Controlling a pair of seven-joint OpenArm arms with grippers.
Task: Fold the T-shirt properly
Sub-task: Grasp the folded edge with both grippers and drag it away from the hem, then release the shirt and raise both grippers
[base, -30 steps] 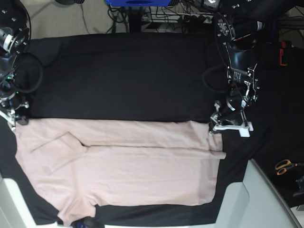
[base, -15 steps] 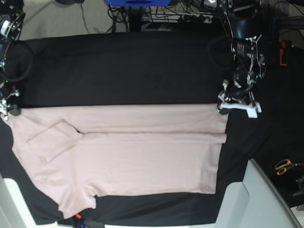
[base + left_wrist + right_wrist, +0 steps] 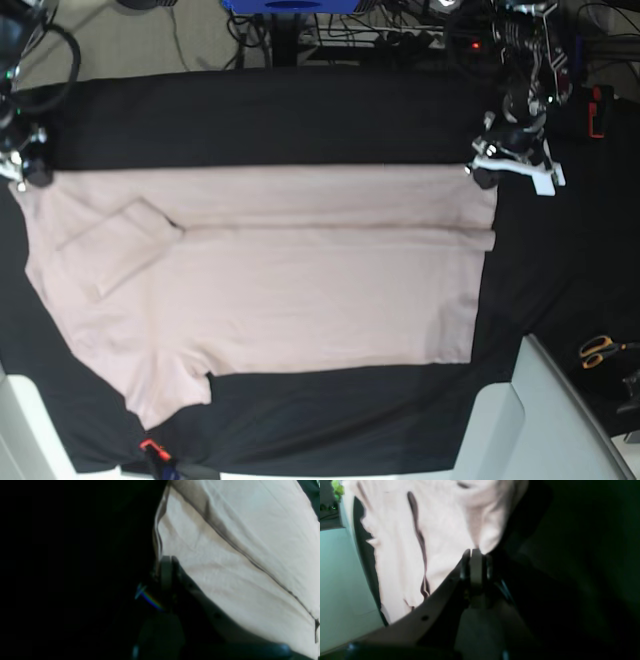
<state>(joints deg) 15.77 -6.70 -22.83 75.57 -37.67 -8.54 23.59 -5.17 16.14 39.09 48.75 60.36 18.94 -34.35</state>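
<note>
**Across the table: shirt dragged toward the far edge, both corners pinched**

On the left wrist view, we see the left gripper [image 3: 166,566] clamped tight on the edge of the T-shirt [image 3: 237,555]. Pink fabric fans out to the right of the jaws, with one long crease running diagonally. Everything to the left is black.

On the right wrist view, the right gripper [image 3: 475,555] is likewise pinched closed on a bunched corner of the shirt [image 3: 440,537]. Cloth hangs off the tips in soft folds. It's blurred, so we can't say how many layers are caught.

On the base view, the shirt [image 3: 300,280] lies flat on the black table cloth [image 3: 260,115], collar end at view left, hem at view right, one sleeve [image 3: 115,245] folded in. The left gripper [image 3: 490,172] sits at the hem-side far corner and the right gripper [image 3: 25,172] at the shoulder-side far corner. Compared with a second ago, the far edge has shifted well up the table and both arms have gone with it; the near edge now has clear black cloth below it.

Our read: this is a reposition or stretch-flat pull rather than a fold. The fold itself has already begun.
</note>
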